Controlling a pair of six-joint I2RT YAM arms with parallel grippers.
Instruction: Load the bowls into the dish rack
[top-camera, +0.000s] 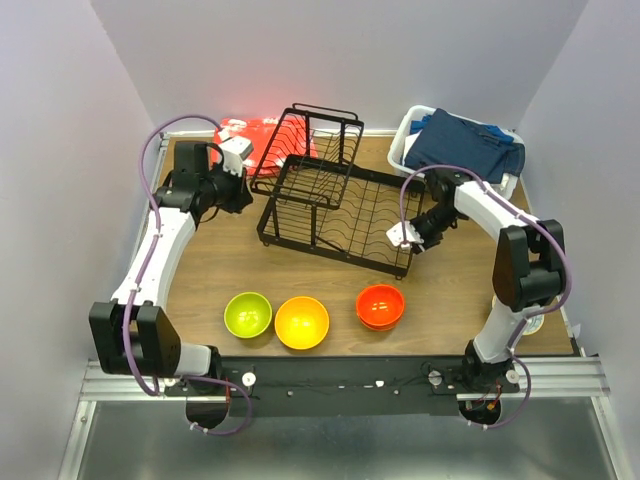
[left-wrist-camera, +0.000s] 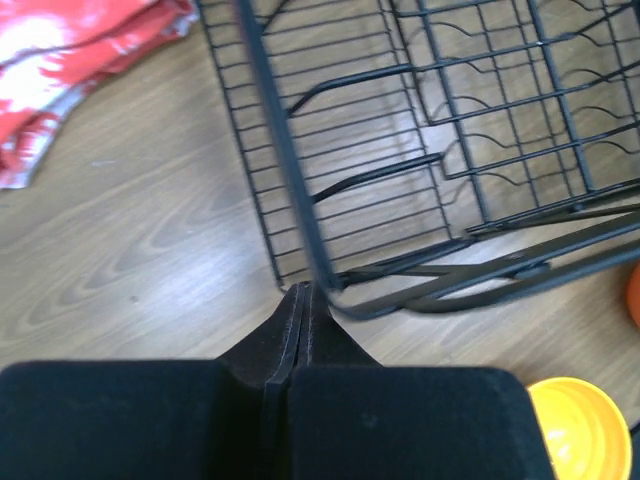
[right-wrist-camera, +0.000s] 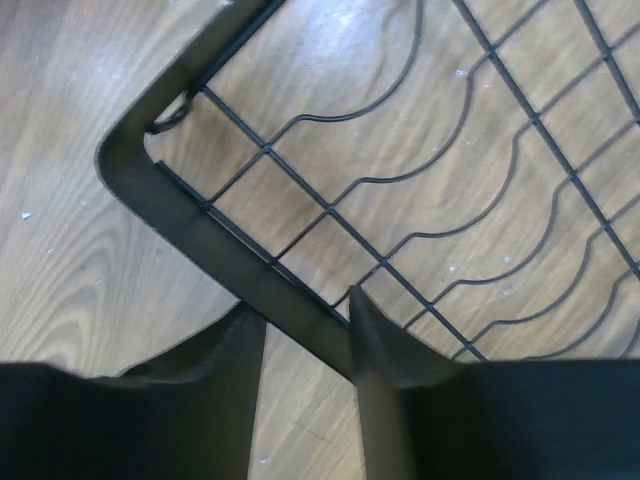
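Three bowls sit in a row near the table's front: lime green (top-camera: 248, 314), yellow-orange (top-camera: 301, 322) (left-wrist-camera: 575, 425) and red-orange (top-camera: 380, 306). The black wire dish rack (top-camera: 330, 200) (left-wrist-camera: 420, 150) stands behind them, holding no bowl. My right gripper (top-camera: 411, 250) (right-wrist-camera: 305, 305) straddles the rack's rim bar (right-wrist-camera: 200, 235) at its near right corner, one finger inside the rack and one outside, both closing on the bar. My left gripper (top-camera: 244, 197) (left-wrist-camera: 303, 290) is shut on nothing, its tips at the rack's left corner.
A red patterned cloth (top-camera: 255, 135) (left-wrist-camera: 70, 60) lies at the back left behind the rack. A white plastic basket (top-camera: 407, 135) holding blue cloth stands at the back right. Bare wood shows between the rack and the bowls.
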